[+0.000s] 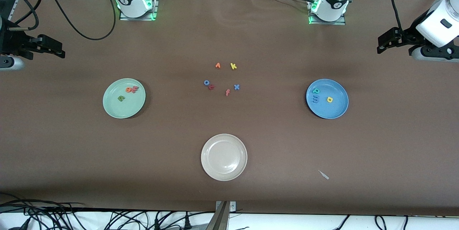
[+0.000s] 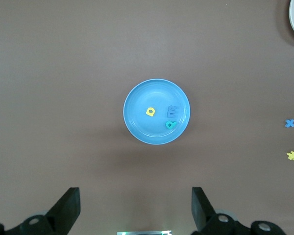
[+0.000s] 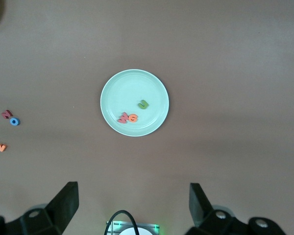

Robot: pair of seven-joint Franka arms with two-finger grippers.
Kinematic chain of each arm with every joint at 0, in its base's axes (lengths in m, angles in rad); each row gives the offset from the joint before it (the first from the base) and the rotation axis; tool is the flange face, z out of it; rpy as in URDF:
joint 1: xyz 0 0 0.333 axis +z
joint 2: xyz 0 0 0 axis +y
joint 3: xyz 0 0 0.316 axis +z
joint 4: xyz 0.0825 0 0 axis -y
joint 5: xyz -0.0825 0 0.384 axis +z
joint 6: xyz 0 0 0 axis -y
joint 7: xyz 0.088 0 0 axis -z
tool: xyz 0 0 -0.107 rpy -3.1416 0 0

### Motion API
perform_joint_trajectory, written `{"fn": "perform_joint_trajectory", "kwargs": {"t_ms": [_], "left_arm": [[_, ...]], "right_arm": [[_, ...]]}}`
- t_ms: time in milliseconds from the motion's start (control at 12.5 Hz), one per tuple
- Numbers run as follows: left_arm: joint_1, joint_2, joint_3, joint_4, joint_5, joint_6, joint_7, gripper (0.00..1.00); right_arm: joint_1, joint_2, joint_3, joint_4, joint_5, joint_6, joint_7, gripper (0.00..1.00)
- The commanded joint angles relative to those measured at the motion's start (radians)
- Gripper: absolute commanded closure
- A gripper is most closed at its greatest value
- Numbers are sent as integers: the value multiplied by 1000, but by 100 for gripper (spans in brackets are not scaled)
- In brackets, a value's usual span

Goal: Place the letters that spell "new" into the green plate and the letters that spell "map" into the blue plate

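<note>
The green plate [image 1: 118,110] toward the right arm's end holds a green "n" [image 1: 121,98], an orange "e" [image 1: 128,89] and a pinkish "w" [image 1: 134,89]. In the blue plate [image 1: 333,110] toward the left arm's end lie a teal "p" [image 1: 316,91], a blue "m" [image 1: 315,99] and a yellow "a" [image 1: 329,99]. My left gripper [image 2: 135,196] hangs open and empty high over the table beside the blue plate [image 2: 137,95]. My right gripper [image 3: 132,193] is likewise open and empty, high up beside the green plate [image 3: 117,88].
A cream plate [image 1: 223,157] sits nearest the front camera. Loose letters lie mid-table: an orange one [image 1: 217,66], a yellow "k" [image 1: 233,66], a blue "o" [image 1: 206,82], a dark red one [image 1: 211,87], a salmon "f" [image 1: 227,92], a blue "x" [image 1: 236,87]. A small pale scrap [image 1: 323,175] lies near the front edge.
</note>
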Motion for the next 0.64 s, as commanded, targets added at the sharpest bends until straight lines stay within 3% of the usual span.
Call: {"fn": "perform_joint_trajectory", "kwargs": {"t_ms": [0, 558], "left_arm": [[6, -6, -5, -11, -9, -13, 8, 0], [6, -9, -5, -14, -10, -30, 10, 0]], "right_arm": [[-7, 12, 4, 34, -7, -17, -16, 0], [-10, 16, 4, 34, -4, -14, -16, 0]]}}
